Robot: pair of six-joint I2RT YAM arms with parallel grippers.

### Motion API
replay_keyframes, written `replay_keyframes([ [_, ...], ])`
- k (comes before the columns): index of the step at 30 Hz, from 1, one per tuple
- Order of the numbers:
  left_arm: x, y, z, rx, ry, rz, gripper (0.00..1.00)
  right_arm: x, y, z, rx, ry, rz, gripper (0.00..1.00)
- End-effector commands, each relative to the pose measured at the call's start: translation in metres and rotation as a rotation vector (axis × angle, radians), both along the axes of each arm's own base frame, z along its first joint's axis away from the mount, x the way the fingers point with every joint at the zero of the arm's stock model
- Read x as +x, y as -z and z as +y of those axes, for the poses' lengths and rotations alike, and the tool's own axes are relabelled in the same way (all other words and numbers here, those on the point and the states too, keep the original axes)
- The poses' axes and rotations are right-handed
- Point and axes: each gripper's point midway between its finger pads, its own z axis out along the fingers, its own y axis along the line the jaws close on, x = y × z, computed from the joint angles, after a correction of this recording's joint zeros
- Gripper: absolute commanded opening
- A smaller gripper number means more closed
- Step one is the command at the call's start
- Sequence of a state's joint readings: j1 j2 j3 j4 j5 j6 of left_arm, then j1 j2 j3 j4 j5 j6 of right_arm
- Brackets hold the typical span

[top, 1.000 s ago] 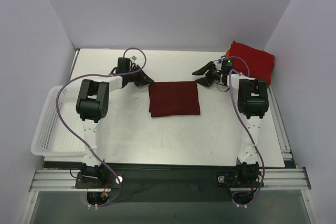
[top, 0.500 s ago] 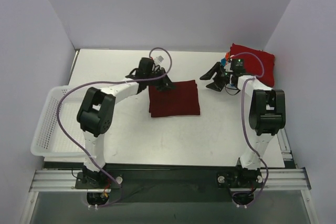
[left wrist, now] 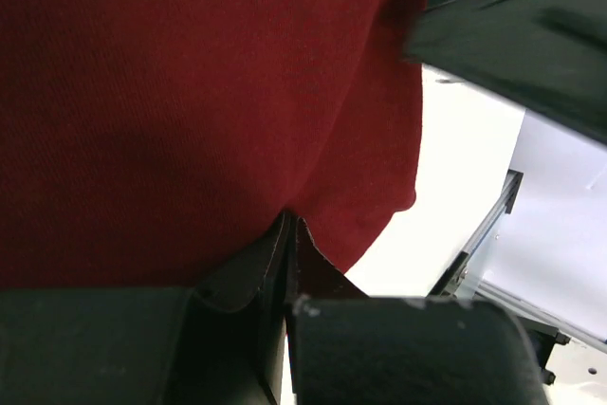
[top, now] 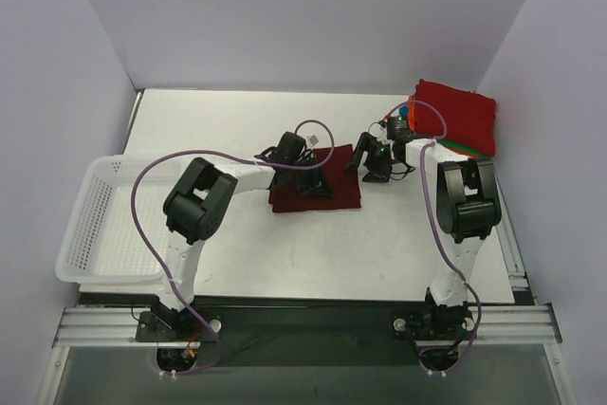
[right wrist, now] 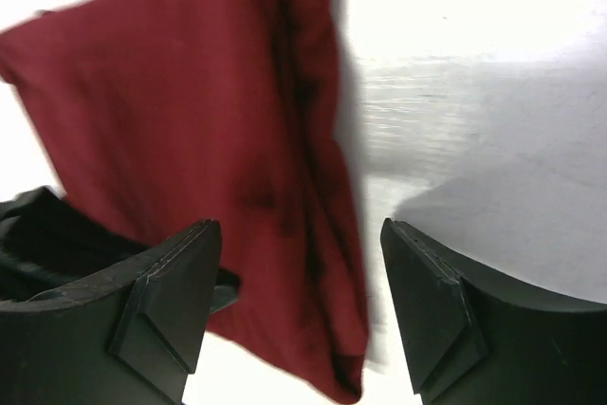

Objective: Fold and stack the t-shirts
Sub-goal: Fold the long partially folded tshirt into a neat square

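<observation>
From overhead, the left gripper [top: 311, 180] had swung in from the far left and now sat on the left half of the maroon t-shirt [top: 334, 194], which lay folded in the middle of the table [top: 285, 253]. The right gripper [top: 366, 160] had already been by the shirt's far right corner and had moved a little toward the front. In the left wrist view, the jaws were all but closed at the cloth's edge; whether they nipped a fold I couldn't tell. In the right wrist view, the jaws had spread wide, straddling the layered edge without gripping. To me, the 2 arms looked set to carry this shirt to the stack.
</observation>
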State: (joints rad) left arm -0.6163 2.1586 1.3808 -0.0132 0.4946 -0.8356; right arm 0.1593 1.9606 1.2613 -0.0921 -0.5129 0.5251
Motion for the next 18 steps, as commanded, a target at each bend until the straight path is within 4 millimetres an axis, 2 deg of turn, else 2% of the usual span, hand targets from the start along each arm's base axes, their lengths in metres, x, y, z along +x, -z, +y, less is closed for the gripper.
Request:
replay_keyframes([
  [1, 0.004, 0.018, 0.011, 0.087, -0.025, 0.005, 0.08, -0.008, 0.021, -0.008, -0.09, -0.04, 0.055, 0.69],
  [8, 0.006, 0.013, 0.007, 0.083, -0.013, -0.001, 0.08, -0.012, 0.032, -0.003, -0.145, -0.054, 0.068, 0.67],
  [11, 0.007, 0.007, 0.004, 0.071, -0.007, -0.006, 0.08, -0.012, 0.035, 0.003, -0.167, -0.062, 0.078, 0.54],
  [13, 0.007, 0.003, 0.001, 0.061, -0.002, -0.009, 0.08, -0.014, 0.041, 0.005, -0.202, -0.068, 0.093, 0.5],
  [17, 0.006, -0.011, -0.003, 0.045, 0.001, -0.025, 0.08, -0.014, 0.046, 0.001, -0.26, -0.055, 0.104, 0.42],
  [18, 0.006, -0.014, -0.002, 0.046, -0.001, -0.025, 0.08, -0.012, 0.046, 0.001, -0.266, -0.049, 0.104, 0.36],
])
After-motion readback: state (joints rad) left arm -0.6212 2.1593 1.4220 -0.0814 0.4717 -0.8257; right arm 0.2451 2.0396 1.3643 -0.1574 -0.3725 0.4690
